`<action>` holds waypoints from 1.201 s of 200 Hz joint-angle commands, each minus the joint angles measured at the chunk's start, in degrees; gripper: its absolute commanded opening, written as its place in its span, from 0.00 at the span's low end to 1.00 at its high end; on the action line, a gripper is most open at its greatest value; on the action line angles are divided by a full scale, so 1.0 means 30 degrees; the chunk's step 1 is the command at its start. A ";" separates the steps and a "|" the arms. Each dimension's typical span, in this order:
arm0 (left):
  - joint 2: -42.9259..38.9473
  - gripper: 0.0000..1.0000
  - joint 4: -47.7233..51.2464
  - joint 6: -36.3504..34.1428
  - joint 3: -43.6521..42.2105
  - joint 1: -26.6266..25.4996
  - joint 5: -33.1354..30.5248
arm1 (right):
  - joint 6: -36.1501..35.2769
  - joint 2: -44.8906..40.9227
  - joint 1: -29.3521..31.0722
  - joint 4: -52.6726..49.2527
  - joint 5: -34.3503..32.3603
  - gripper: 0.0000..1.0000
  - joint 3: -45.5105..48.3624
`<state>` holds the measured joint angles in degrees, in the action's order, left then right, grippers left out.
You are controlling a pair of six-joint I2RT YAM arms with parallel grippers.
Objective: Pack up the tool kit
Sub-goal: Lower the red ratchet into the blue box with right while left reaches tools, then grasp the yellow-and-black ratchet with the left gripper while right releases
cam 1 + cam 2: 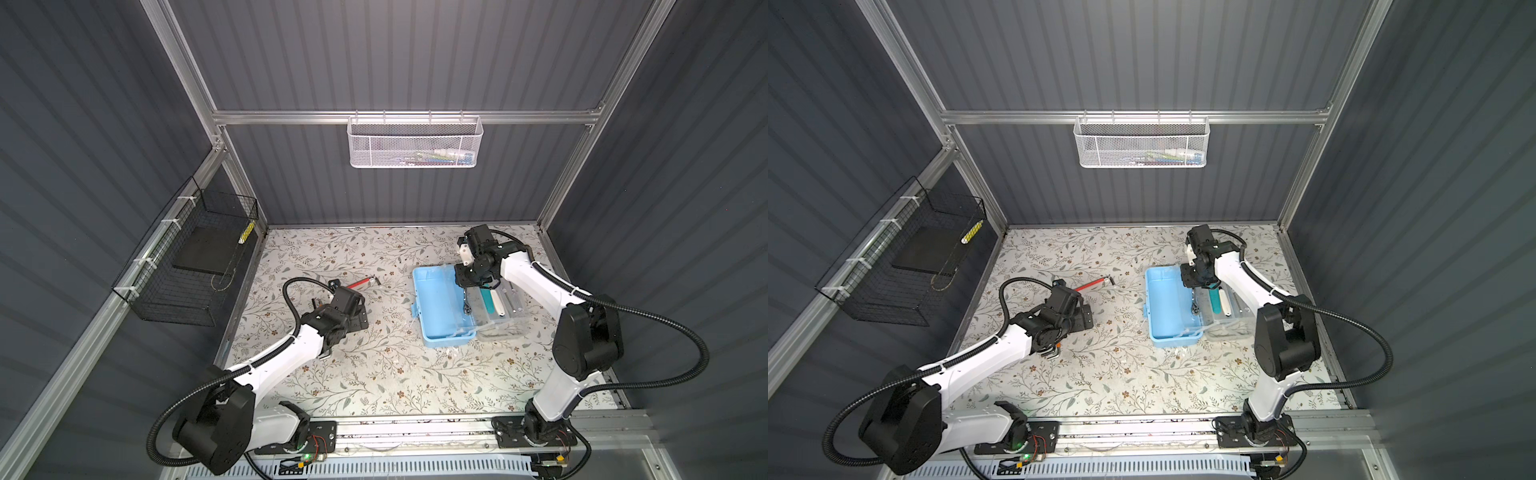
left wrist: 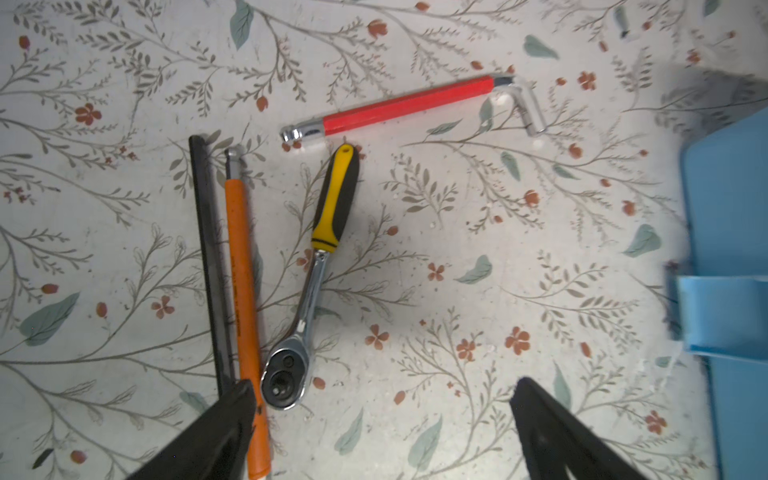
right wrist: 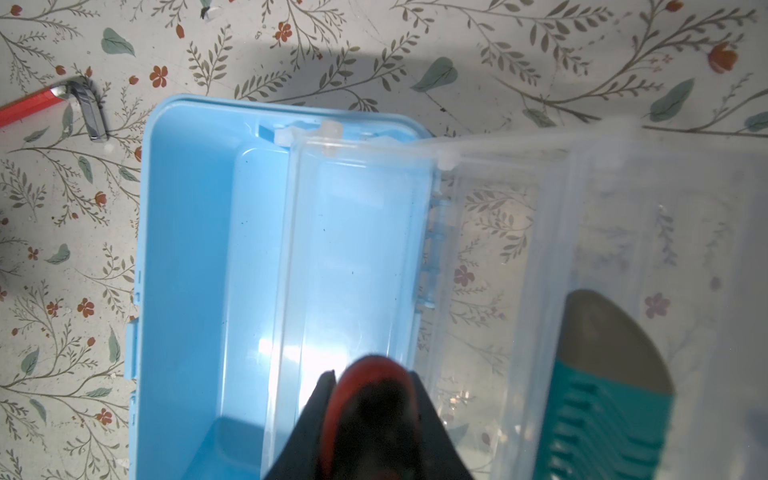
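Over the open tool kit [image 3: 187,249], the right pincer [image 3: 372,376] is pinching a red-and-black tool [image 3: 374,403]; left of it, the left pincer [image 2: 380,419] is hovering spread

The desk [image 1: 374,374] carries a pale sheet printed with leafy twigs and small red flowers. On its right half lies an open light-blue plastic box [image 1: 436,307], its clear lid [image 1: 505,328] folded out beside it. Left of the box lie a red-sleeved L-shaped steel key [image 1: 360,284], a yellow-and-black-handled chrome ratchet [image 2: 328,232], an orange-sleeved rod [image 2: 243,291] and a thin black bar [image 2: 210,249], the last two close side by side.
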<state>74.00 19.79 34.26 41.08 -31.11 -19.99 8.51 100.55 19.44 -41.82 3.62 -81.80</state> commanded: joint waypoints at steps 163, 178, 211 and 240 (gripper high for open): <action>0.4526 0.83 -0.2662 -0.0679 0.0164 0.1617 -0.0044 | 0.0503 -0.2139 0.0052 0.0704 0.1429 0.58 0.0482; 0.4716 0.83 -0.2808 -0.0806 0.0279 0.1652 -0.0003 | 0.0514 -0.2320 0.0052 0.0701 0.1431 0.59 0.0575; 0.5175 0.77 -0.3052 -0.1178 0.0544 0.1692 0.0069 | 0.0507 -0.2507 0.0049 0.0719 0.1460 0.59 0.0731; 0.5698 0.57 -0.3228 -0.1760 0.0833 0.1736 0.0857 | 0.0504 -0.2634 0.0049 0.0736 0.1433 0.59 0.0746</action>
<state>89.73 10.59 31.24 41.67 -26.24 -19.66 10.02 93.84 19.44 -39.77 7.49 -80.01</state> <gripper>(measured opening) 0.648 0.586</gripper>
